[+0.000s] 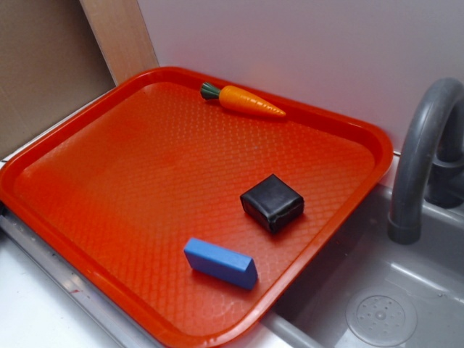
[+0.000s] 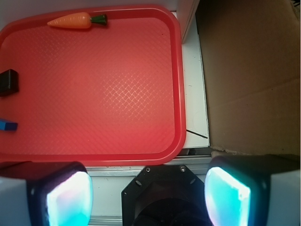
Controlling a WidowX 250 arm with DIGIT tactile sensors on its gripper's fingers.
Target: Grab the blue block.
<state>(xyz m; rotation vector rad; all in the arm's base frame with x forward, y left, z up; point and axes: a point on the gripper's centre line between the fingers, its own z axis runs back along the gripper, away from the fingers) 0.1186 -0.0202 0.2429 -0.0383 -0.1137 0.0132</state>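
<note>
The blue block (image 1: pixel 220 262) lies flat on the red tray (image 1: pixel 87 181), near its front edge and just short of the rim, with the black cube (image 1: pixel 272 202) close behind it to the right but not touching. The gripper (image 2: pixel 148 195) hangs over the tray near its edge in the wrist view, its jaws wide apart and holding nothing, and there the block shows only as a sliver at the left border, so a long sideways reach is needed. The main risk is a misaligned descent: a fingertip landing on top of the thin bar, or straddling its long axis, would shove it toward the rim instead of closing on it. Drifting too far back could clip the cube and knock it into the block. The toy carrot (image 1: pixel 243 100) sits well away at the far edge, and the sink (image 1: pixel 380 304) and faucet (image 1: pixel 420 152) lie to the right, probably outside the path.
</note>
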